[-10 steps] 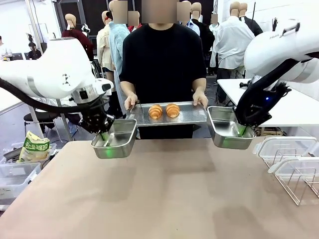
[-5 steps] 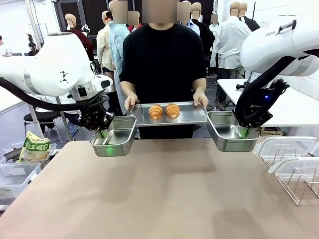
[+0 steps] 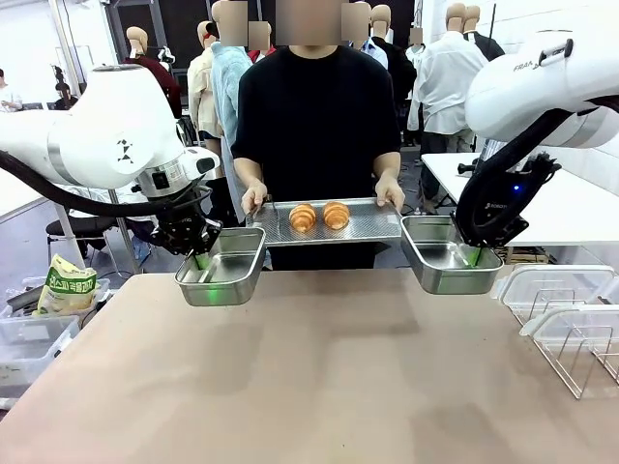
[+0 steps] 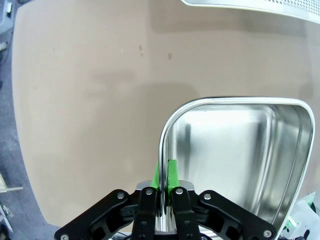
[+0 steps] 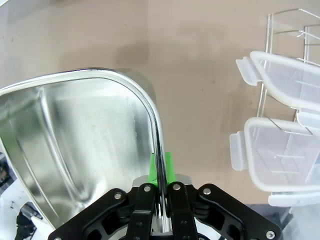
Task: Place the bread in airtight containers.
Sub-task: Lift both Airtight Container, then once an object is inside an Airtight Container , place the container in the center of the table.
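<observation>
perforated tray (image 3: 372, 224): held level by a person (image 3: 314, 106) at the far side of the bench (image 3: 309, 377), gripped at both short ends; its rim also shows along the top of the left wrist view (image 4: 260, 6).
left croissant (image 3: 303, 217): golden-brown and ridged, lying on the tray, left of its middle.
right croissant (image 3: 336, 215): just beside the first, nearer the tray's middle (touching or not, i cannot tell).
left tin (image 3: 224, 271): stainless steel with rounded corners, open-topped, held in the air just below the tray's left end; shiny bare inside in the wrist view (image 4: 235, 150).
left hand (image 3: 200, 259): fingers together, clamped on the left tin's short wall, one green pad inside and one outside the rim (image 4: 165, 175).
right tin (image 3: 445, 253): same make, open-topped, held in the air just below the tray's right end, tilted slightly; inside bare (image 5: 75, 140).
right hand (image 3: 473, 255): fingers together, pinching the right tin's wall at the side away from the tray, green pads either side of the rim (image 5: 160, 167).
clear plastic lids (image 3: 556, 290): in wire racks on the bench, right of the tray and well apart from it; snap flaps visible (image 5: 280, 150).
</observation>
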`<action>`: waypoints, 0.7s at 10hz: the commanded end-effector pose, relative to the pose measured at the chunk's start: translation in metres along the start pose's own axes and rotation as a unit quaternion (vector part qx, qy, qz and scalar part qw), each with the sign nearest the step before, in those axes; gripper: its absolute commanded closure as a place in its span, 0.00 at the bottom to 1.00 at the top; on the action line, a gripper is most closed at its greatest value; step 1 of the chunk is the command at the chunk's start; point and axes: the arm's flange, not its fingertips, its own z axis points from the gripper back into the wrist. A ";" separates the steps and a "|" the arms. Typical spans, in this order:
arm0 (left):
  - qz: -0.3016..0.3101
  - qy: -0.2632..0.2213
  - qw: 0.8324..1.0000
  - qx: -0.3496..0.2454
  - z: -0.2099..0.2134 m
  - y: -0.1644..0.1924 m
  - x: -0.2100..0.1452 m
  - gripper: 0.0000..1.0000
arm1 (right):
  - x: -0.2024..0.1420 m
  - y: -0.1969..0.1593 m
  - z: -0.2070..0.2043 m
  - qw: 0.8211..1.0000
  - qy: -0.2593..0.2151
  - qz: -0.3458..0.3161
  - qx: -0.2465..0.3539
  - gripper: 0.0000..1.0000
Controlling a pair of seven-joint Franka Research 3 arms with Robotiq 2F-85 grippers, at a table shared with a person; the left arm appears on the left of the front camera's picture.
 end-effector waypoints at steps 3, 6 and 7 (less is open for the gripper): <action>0.001 -0.003 1.000 -0.001 0.003 0.000 0.002 1.00 | -0.003 -0.001 0.001 1.000 -0.003 -0.001 0.000 1.00; 0.001 -0.003 1.000 -0.001 0.003 0.000 0.002 1.00 | -0.003 -0.001 0.001 1.000 -0.003 -0.001 0.000 1.00; 0.001 -0.003 1.000 -0.001 0.003 0.000 0.002 1.00 | -0.003 -0.001 0.001 1.000 -0.003 -0.001 0.000 1.00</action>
